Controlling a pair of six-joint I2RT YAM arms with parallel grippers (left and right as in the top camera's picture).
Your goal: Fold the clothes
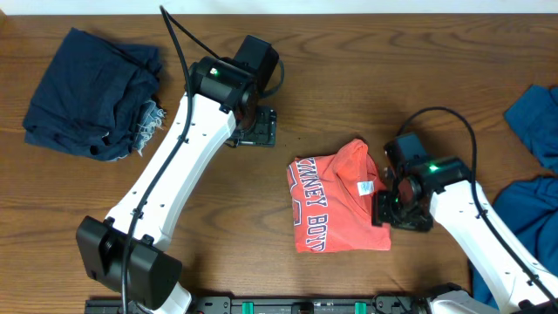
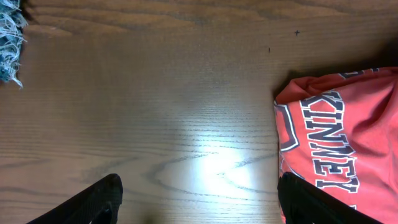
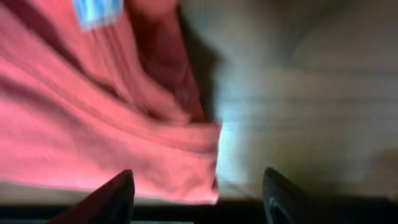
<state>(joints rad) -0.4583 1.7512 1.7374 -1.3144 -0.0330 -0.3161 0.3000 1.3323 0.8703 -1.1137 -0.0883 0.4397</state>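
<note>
The clothes in hand are a coral-red T-shirt (image 1: 336, 205) with white-outlined dark lettering, lying folded into a rough rectangle at the middle of the table. Its white neck label (image 1: 367, 186) faces up near the right edge. My right gripper (image 1: 392, 208) sits low at that right edge. In the right wrist view its jaws (image 3: 199, 193) stand apart, with the shirt's (image 3: 93, 124) hem reaching between them, unpinched. My left gripper (image 1: 257, 129) hovers open over bare wood up and to the left of the shirt. The left wrist view shows its fingers (image 2: 199, 202) wide apart, shirt (image 2: 348, 137) beside the right one.
A dark navy denim garment (image 1: 91, 92) lies bunched at the back left, its frayed edge (image 2: 9, 43) showing in the left wrist view. Blue cloth (image 1: 532, 113) lies at the right edge, with more blue cloth (image 1: 527, 214) below it near my right arm.
</note>
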